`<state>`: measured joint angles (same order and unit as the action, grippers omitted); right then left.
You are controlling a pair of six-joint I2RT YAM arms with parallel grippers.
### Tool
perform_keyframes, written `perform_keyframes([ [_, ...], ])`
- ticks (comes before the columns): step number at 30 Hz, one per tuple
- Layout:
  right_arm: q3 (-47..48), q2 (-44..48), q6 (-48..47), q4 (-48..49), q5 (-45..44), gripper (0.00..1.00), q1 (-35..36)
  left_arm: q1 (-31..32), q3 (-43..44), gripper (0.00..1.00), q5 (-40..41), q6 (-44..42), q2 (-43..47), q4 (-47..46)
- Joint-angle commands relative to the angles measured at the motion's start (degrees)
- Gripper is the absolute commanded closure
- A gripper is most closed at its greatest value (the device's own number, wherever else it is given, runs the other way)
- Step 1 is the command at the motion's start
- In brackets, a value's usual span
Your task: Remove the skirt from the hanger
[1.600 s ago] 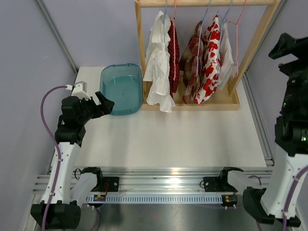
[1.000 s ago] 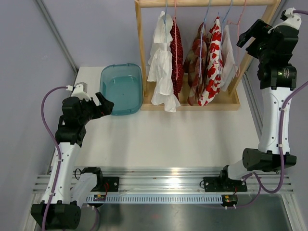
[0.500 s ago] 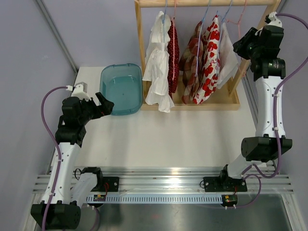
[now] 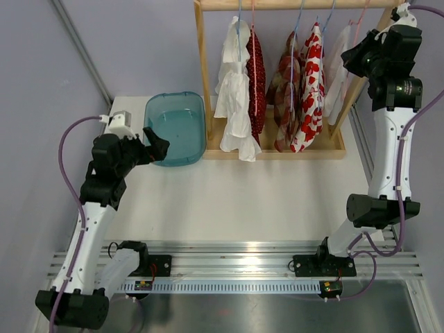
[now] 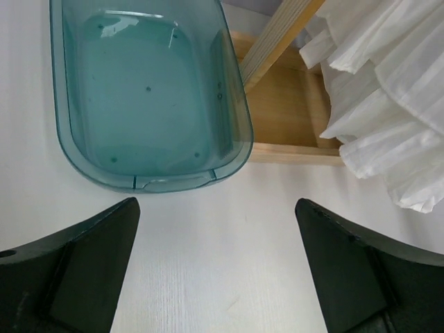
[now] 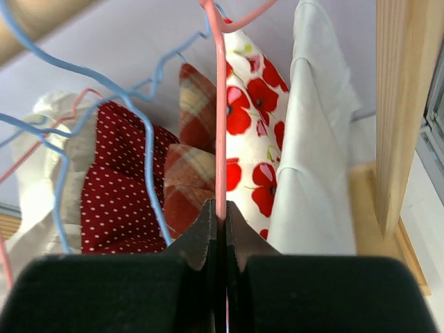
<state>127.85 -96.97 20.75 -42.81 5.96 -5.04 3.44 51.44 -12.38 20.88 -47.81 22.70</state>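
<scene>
A white skirt hangs at the right end of the rack on a pink wire hanger. My right gripper is shut on that hanger's wire, just beside the skirt. From above, the right gripper reaches high by the rack's right post, with the skirt beside it and the pink hanger above. My left gripper stands open over the table next to the teal bin. In its own view the left gripper has nothing between its fingers.
The wooden rack also carries a white ruffled garment, a red dotted one on a pink hanger, a plaid one and a poppy-print one on blue hangers. A teal bin sits left of the rack base.
My right arm swung in to the rack's right end and its jaws closed on the pink hanger wire. The hanging garments swayed. The left arm shifted slightly.
</scene>
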Motion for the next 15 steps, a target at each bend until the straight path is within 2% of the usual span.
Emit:
perform_keyframes([
  [1,5.56,3.53,-1.07,2.82,0.46,1.00,-0.15,7.08,10.59,0.01,5.42,-3.47,-4.47,-4.68],
  [3,5.13,4.76,-1.24,2.47,0.11,1.00,-0.15,13.74,18.84,0.01,8.41,-4.88,-7.19,-4.16],
  [7,-0.39,13.00,-1.77,1.41,-2.09,1.00,-0.15,22.38,32.30,0.01,6.15,-7.26,-16.24,-0.82],
  [11,-11.54,22.86,-2.21,1.41,-2.79,1.00,-0.15,33.18,38.64,0.01,3.86,-10.50,-20.91,-1.78],
  [12,-12.88,24.79,-2.21,0.63,-2.97,1.00,-0.15,38.34,39.43,0.01,3.77,-12.17,-21.70,-2.13],
  [15,-17.10,31.47,-1.77,-1.65,-1.48,1.00,-0.15,47.25,41.63,0.01,2.37,-13.50,-25.57,-3.79],
])
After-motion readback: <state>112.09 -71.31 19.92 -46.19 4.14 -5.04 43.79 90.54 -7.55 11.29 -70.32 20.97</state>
